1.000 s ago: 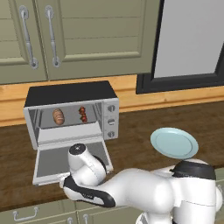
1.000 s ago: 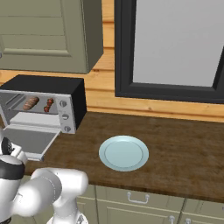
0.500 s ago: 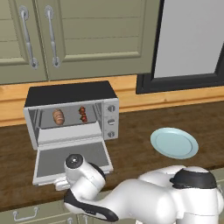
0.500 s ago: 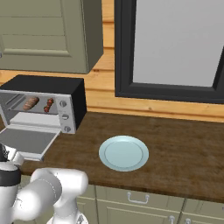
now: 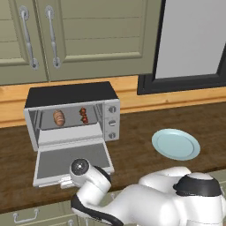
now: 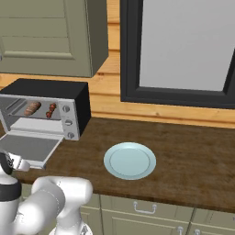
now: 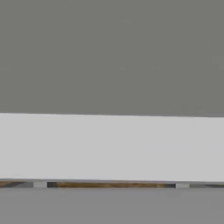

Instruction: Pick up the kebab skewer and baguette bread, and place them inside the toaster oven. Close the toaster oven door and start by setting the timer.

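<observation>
The claw's fingers are hidden behind the white wrist at the front edge of the lowered toaster oven door (image 5: 70, 160), so I cannot tell whether it is released or clenched. Beyond it, inside the toaster oven (image 5: 73, 114), lie the baguette bread (image 5: 58, 117) and the small, hard-to-read kebab skewer (image 5: 83, 115). Off to its right on the surface (image 6: 183, 151) sits a plate (image 6: 130, 160).

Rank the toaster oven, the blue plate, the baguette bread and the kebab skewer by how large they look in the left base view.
1. toaster oven
2. blue plate
3. baguette bread
4. kebab skewer, only slightly smaller than the bread.

The bread and skewer sit deeper inside the oven, so distance shrinks them somewhat.
</observation>
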### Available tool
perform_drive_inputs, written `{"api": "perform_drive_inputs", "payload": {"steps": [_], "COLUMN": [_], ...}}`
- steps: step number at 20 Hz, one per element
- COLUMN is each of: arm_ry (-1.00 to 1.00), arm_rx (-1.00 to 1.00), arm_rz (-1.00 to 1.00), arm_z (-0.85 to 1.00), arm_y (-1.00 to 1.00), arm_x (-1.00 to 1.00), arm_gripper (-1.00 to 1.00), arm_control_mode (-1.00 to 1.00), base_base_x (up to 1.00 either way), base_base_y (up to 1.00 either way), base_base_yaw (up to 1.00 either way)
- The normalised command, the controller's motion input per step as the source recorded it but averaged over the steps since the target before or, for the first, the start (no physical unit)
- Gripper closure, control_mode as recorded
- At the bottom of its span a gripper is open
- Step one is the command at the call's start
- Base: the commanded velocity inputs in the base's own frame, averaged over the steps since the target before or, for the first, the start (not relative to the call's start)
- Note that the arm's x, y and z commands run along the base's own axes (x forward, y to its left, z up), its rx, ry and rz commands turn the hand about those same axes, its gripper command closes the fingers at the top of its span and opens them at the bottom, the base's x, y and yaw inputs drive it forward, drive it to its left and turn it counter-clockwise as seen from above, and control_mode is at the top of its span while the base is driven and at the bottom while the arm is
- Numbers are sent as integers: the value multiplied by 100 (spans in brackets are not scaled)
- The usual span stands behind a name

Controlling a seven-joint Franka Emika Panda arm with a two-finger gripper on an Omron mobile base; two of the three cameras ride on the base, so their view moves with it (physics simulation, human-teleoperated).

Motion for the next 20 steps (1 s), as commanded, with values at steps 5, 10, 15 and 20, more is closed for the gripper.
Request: {"api": "perform_drive_inputs", "payload": {"steps": [5,10,15,20], "arm_ry": [-3,-7,-12,-11], "arm_rx": [0,0,0,0], "arm_rz": [0,0,0,0], "arm_z": [-1,3,13,28], "arm_y": [-14,-11,-21,-26], "arm_x": [19,33,56,66], "arm_gripper": [-100,-100,-100,-100], "arm_control_mode": [-100,-100,-100,-100], "base_base_x": [0,0,0,0], "base_base_y": [0,0,0,0], "base_base_yaw": [0,0,0,0]}}
